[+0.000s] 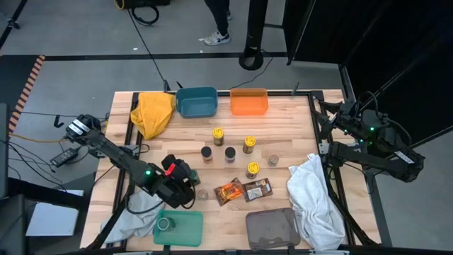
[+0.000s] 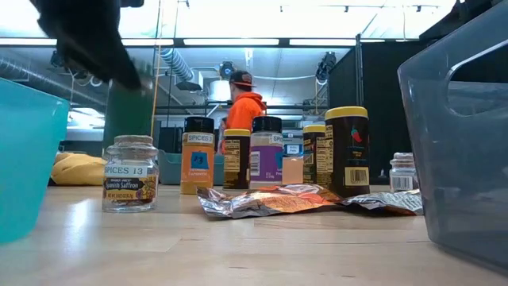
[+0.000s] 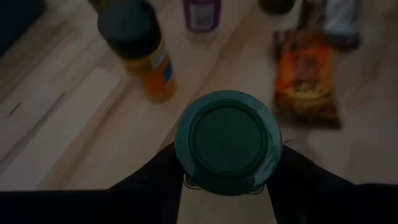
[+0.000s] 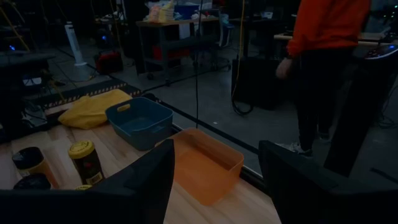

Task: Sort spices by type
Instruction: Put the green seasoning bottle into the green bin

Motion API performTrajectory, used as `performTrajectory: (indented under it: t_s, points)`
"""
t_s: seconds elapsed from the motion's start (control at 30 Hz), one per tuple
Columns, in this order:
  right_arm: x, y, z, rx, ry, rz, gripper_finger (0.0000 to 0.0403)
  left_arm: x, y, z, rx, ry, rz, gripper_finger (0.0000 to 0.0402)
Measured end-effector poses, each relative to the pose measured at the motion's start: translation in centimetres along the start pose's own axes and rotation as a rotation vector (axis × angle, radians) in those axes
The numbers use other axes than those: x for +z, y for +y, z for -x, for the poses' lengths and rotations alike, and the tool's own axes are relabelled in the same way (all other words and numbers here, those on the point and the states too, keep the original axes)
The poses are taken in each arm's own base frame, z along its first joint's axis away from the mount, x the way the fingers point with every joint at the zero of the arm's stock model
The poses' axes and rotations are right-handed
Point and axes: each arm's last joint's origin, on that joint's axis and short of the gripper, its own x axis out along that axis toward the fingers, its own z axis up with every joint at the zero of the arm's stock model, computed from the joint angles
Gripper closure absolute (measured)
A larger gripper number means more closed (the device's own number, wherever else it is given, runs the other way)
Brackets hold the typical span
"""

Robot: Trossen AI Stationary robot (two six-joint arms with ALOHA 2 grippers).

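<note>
My left gripper stands near the table's front left, shut on a spice jar with a dark green lid. Other spice jars stand in a loose group mid-table: yellow-lidded ones, dark-lidded ones and a clear one. A small saffron jar stands beside the left gripper. An orange packet and a brown packet lie flat side by side. One green-lidded jar stands in the green bin. My right gripper waits open at the far right edge. My left gripper pinches the jar between its two fingers, on the jar's opposite sides just under the lid. The fingers slant down from the near left. The jar is lifted off the table and tipped, its lid facing back toward the wrist.
A blue bin and an orange bin stand along the far edge, and a grey bin at the near edge. A yellow cloth lies far left and white cloths lie at the right and near left. A person stands beyond the table.
</note>
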Motion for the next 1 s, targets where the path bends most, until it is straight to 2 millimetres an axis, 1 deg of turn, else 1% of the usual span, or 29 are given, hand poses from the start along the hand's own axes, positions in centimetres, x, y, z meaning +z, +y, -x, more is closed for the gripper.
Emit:
performTrajectory:
  t_s: [0.1,0.2,0.27,0.4,0.5,0.6,0.67,0.77,0.87,1.0]
  points:
    - [0.0,0.0,0.0,0.0,0.0,0.001,0.0165,0.9,0.3,1.3,0.018,0.015,0.013,0.0225]
    - [0.0,0.0,0.0,0.0,0.0,0.001,0.0165,2.1,0.3,3.0,-0.006,0.013,0.045,0.0225]
    - [0.0,0.0,0.0,0.0,0.0,0.002,0.0165,3.1,-0.1,4.4,-0.056,-0.005,0.068,0.0225]
    - [0.0,0.0,0.0,0.0,0.0,0.002,0.0165,4.8,-1.3,7.3,-0.165,-0.048,0.061,0.0225]
    - [0.0,0.0,0.0,0.0,0.001,0.003,0.0167,5.4,-1.9,9.3,-0.235,-0.068,0.06,0.0225]
    - [0.0,0.0,0.0,0.0,0.001,0.002,0.0167,5.5,-2.4,10.8,-0.307,-0.059,0.058,0.0225]
    - [0.0,0.0,0.0,0.0,0.001,0.003,0.0166,5.4,-2.7,11.5,-0.342,-0.046,0.053,0.0225]
    - [0.0,0.0,0.0,0.0,0.001,0.003,0.0166,5.2,-3.1,12.0,-0.389,-0.032,0.058,0.0225]
    - [0.0,0.0,0.0,0.0,0.001,0.001,0.0168,4.9,-3.6,11.9,-0.403,-0.028,0.038,0.0225]
    - [0.0,0.0,0.0,0.0,0.001,-0.053,0.0169,3.9,-4.5,11.7,-0.415,0.018,-0.051,0.0221]
